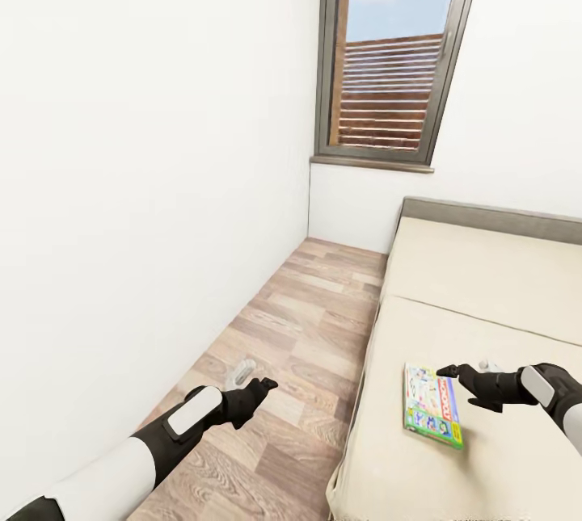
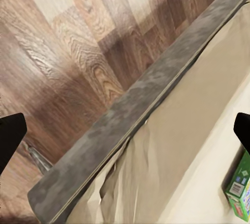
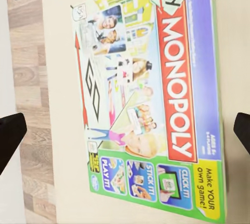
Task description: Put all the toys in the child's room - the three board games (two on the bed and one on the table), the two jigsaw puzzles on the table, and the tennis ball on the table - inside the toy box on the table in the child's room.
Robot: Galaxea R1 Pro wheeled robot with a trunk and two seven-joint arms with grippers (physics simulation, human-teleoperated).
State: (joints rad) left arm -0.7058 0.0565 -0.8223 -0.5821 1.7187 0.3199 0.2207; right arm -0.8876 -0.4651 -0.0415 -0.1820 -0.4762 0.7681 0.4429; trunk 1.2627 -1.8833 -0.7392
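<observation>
A Monopoly board game (image 1: 432, 406) lies flat on the beige bed (image 1: 485, 279), near its left edge. In the right wrist view the box (image 3: 151, 99) shows its colourful lid face up. My right gripper (image 1: 449, 371) hovers just above the box's far end, open, with its dark fingers (image 3: 10, 140) wide apart on either side of the lid. My left gripper (image 1: 265, 385) hangs open over the wooden floor beside the bed, holding nothing. In the left wrist view a green corner of the box (image 2: 239, 190) shows past the bed's grey frame (image 2: 135, 114).
A white wall (image 1: 145, 182) runs close along the left, leaving a narrow strip of wooden floor (image 1: 307, 319) between it and the bed. A window (image 1: 396, 52) sits in the far corner. The bed's headboard (image 1: 493, 218) stands against the back wall.
</observation>
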